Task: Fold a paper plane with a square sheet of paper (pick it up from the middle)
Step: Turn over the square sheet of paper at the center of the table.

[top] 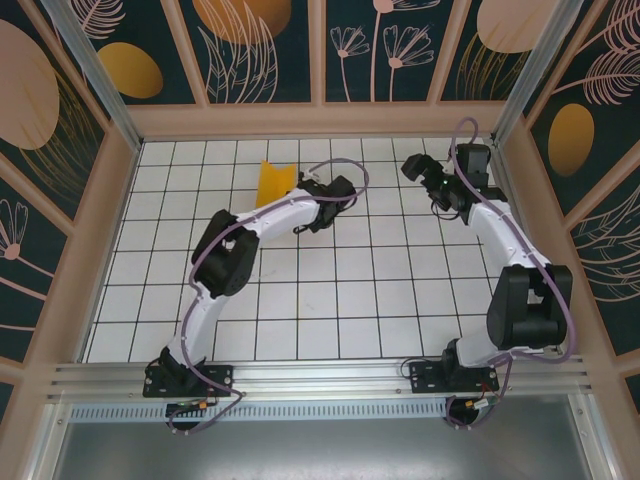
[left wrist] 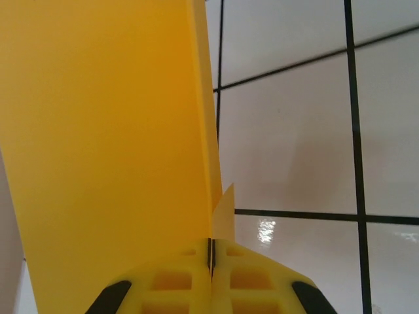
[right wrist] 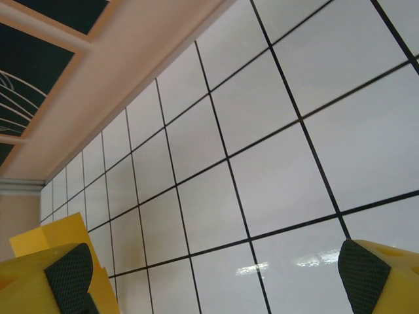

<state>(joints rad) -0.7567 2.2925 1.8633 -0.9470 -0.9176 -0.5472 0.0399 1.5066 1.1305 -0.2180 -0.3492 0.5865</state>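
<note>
- Item: thin orange-yellow paper sheet (top: 272,183), folded into layers and standing up from the white tiled table (top: 330,290), far side, left of centre
- Handling, judged: very light; limp across a single layer, stiffer along a crease; marks and tears easily; smooth face likely to slip from a loose grip
- Hold, judged: best taken on a folded edge or the layered middle, not a free corner
- Left pincer (left wrist: 211,258): clenched on the sheet, its yellow fingers pressed together with the paper's edge between them
- Right pincer (right wrist: 216,281): released, black pads (right wrist: 69,278) wide apart, grasping nothing, over bare tiles at the far right, well apart from the sheet
- Left wrist view: gives the long fold line, a small flap beside it and the seam of the grip, none of which the top view resolves
- Top view: gives both arms and the sheet's place on the table
- Right wrist view: gives a yellow corner, apparently the sheet, low at left just behind its own pad
</note>
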